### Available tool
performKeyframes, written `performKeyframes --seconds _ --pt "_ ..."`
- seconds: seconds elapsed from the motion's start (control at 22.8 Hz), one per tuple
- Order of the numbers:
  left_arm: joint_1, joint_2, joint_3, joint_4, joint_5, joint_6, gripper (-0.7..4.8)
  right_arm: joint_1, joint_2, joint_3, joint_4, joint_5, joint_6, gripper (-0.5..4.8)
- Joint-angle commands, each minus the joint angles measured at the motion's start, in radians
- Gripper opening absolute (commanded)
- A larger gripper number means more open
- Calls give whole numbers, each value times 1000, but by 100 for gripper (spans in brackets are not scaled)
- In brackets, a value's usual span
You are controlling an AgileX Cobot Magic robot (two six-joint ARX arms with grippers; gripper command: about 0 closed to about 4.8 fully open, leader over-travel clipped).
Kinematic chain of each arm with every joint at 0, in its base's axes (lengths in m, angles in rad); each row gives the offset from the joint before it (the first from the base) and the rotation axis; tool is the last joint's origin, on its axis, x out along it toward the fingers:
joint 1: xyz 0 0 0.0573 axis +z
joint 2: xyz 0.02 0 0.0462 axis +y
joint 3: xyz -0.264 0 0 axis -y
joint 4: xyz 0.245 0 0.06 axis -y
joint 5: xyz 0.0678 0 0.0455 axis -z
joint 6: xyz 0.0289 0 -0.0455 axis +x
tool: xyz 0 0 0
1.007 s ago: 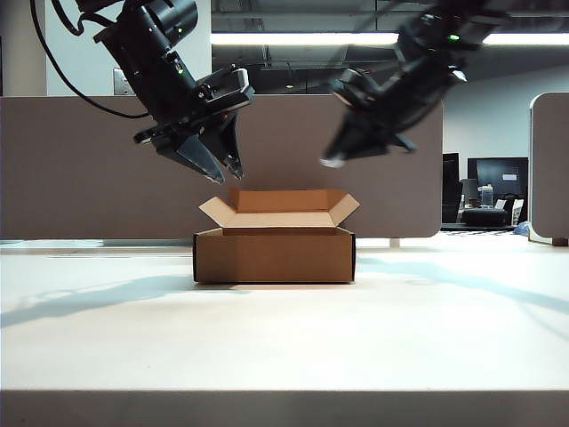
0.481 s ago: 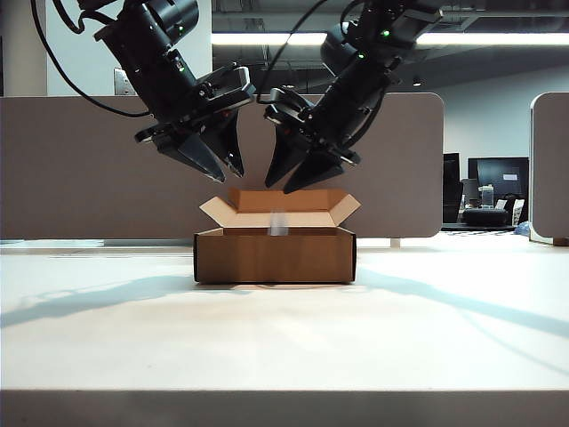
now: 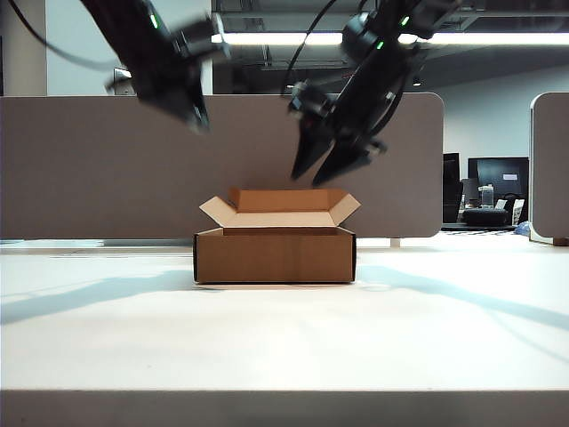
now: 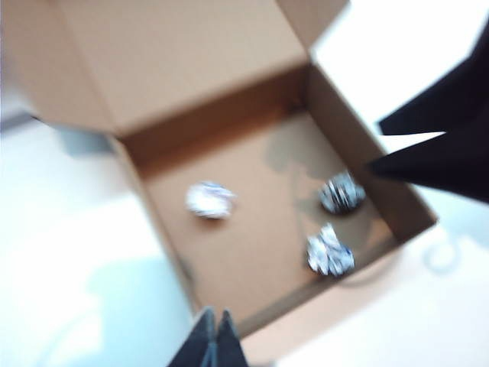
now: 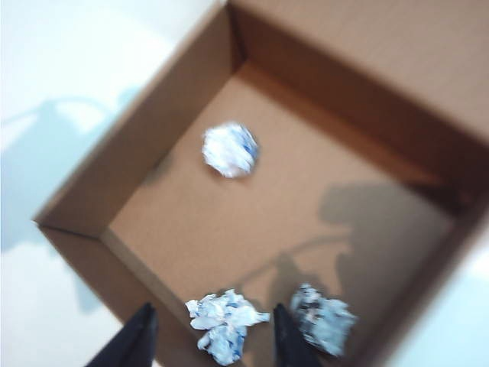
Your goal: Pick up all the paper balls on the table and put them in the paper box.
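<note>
My left claw [image 4: 212, 340] has its fingers pressed together, nothing between them; in the exterior view it [image 3: 197, 116] hangs blurred, high above and to the left of the paper box [image 3: 275, 255]. My right claw [image 5: 210, 336] stands spread, empty, its two dark fingertips either side of one wad below; from outside I see it [image 3: 317, 169] poised just over the box's open top, right of centre.

Looking down past the left claw, I find all three paper balls lying on the floor of the paper box [image 4: 229, 138]: one [image 4: 210, 199] alone toward the middle, well apart from the other two [image 4: 341, 192] [image 4: 329, 251], which sit near each other close to one wall. The right wrist view agrees: one ball [image 5: 230, 150] by itself, and a pair [image 5: 225, 321] [image 5: 323, 319] side by side against a wall of the box [image 5: 130, 153].

The lid is folded open. The box rests on the white table [image 3: 284, 338].
</note>
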Motion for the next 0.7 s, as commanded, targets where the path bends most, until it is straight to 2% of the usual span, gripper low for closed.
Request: performKeyframes --seconds 0.04,0.09,0.13,0.26,0.35,0.53,0.7 --pt "-2 -114 3 -35 -33 8 -6 -23 -113 9 3 9 15 109" --pt "-2 -150 3 -68 -34 18 -6 -27 -148 9 -11 19 23 73" --pt "-2 -214 3 -126 -25 54 -6 -34 -219 9 -54 27 23 -1" --pt "-2 -312 3 -198 -27 81 -6 -40 -330 8 -129 68 23 -9" --pt "-2 -416 2 -244 -27 85 -6 -40 -445 7 -193 140 17 -9" --pt "-2 -573 -36 -274 -26 85 -6 -39 -620 -16 -248 172 -41 -9" --pt "-3 -859 -225 -293 2 64 -6 -39 -938 -186 -265 173 -53 -9"
